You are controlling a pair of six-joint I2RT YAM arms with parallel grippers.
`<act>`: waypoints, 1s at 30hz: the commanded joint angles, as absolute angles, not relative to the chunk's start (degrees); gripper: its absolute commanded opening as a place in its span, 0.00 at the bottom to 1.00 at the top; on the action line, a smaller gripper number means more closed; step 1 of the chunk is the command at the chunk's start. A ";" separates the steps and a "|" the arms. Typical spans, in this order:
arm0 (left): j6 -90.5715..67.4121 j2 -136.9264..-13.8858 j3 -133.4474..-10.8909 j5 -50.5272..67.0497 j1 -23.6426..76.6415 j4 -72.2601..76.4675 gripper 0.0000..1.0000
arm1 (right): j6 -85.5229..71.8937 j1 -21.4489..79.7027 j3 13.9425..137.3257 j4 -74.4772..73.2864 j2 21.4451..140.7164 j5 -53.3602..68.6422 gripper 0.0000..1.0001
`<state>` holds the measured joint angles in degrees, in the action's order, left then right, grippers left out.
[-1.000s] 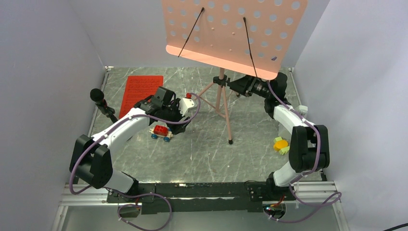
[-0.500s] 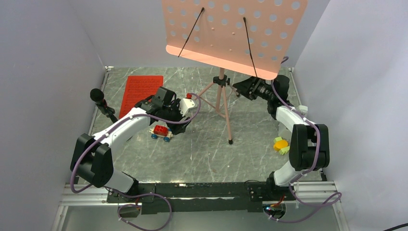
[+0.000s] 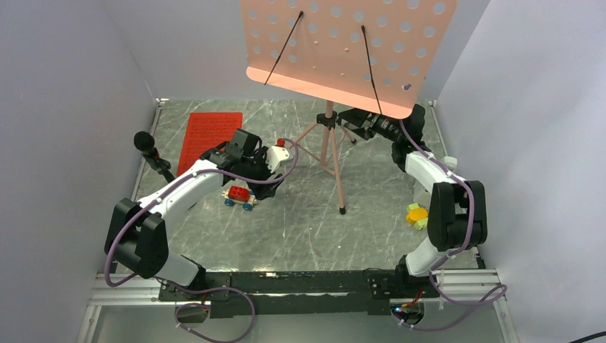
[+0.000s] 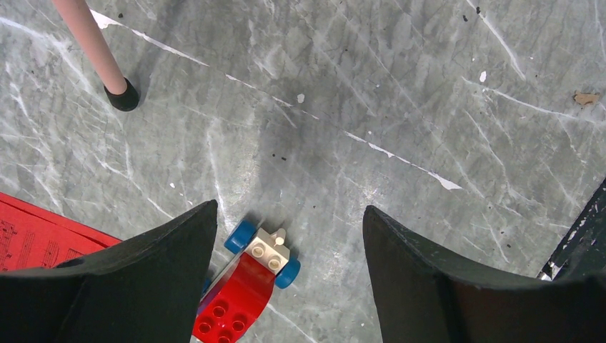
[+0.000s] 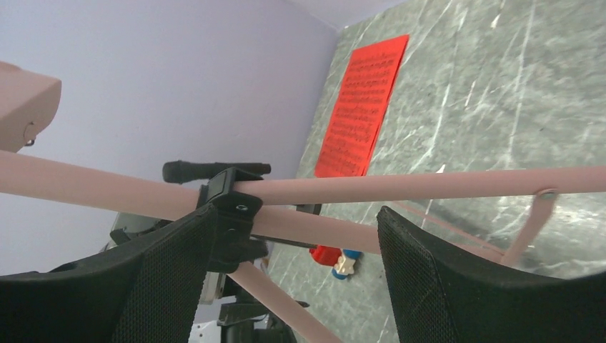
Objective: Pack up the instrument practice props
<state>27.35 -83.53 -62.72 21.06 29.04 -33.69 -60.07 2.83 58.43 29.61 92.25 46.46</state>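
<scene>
A grey marbled table (image 3: 300, 229) is walled in by pale panels, and at its far middle a salmon-pink music stand (image 3: 336, 50) is seen upright. Its rectangular desk is pierced with rows of round holes, is crossed by two thin black retaining wires, and is tilted back with a rolled lip along the lower edge. A slim pink pole is carried below the desk, and three pink tripod legs with black feet are spread from a black collar onto the table. The right arm's fingers (image 5: 143, 286) are held wide apart beside that collar, with a pink tube and the black clamp seen between them in the wrist view; whether either pad touches the tube cannot be told. A red sheet of printed notes (image 3: 209, 137) is laid flat near the far left corner, well apart from the stand's legs. The left arm's fingers (image 4: 164, 271) are spread wide and empty above a small red toy car with blue wheels (image 4: 246, 286), which is stood on the table between the sheet and the nearest tripod foot.
</scene>
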 commanded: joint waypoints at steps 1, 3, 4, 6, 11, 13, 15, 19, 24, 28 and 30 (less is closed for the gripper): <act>27.69 -83.61 -64.43 21.36 29.13 -32.61 0.79 | -61.54 4.36 59.75 32.45 91.56 46.87 0.82; 27.69 -83.58 -64.38 21.36 29.13 -32.71 0.79 | -61.53 4.39 59.13 31.77 91.35 46.76 0.81; 27.69 -83.51 -64.36 21.28 29.13 -32.71 0.79 | -61.34 4.39 58.87 31.47 91.28 46.80 0.80; 27.73 -83.41 -64.32 21.27 29.13 -32.70 0.79 | -60.82 4.37 58.40 31.18 91.03 47.05 0.79; 27.76 -83.16 -64.14 21.18 29.14 -32.72 0.79 | -60.36 4.39 56.44 30.96 89.77 47.33 0.78; 27.77 -83.12 -64.09 21.14 29.17 -32.61 0.79 | -60.25 4.39 55.45 31.29 89.29 47.64 0.78; 27.86 -83.14 -64.15 21.10 29.16 -32.65 0.79 | -60.08 4.27 54.68 31.96 88.77 48.16 0.78; 27.77 -83.22 -64.16 21.18 29.18 -32.61 0.79 | -59.85 4.31 53.53 31.67 88.01 48.17 0.77; 27.75 -83.45 -64.40 21.36 29.18 -32.43 0.79 | -59.56 3.93 52.41 31.06 87.80 48.03 0.76; 27.86 -83.58 -64.47 21.27 29.14 -32.45 0.79 | -58.38 3.54 52.12 29.82 88.15 47.77 0.74; 27.86 -83.50 -64.41 21.27 29.18 -32.46 0.79 | -57.84 3.24 52.19 29.19 88.41 47.57 0.74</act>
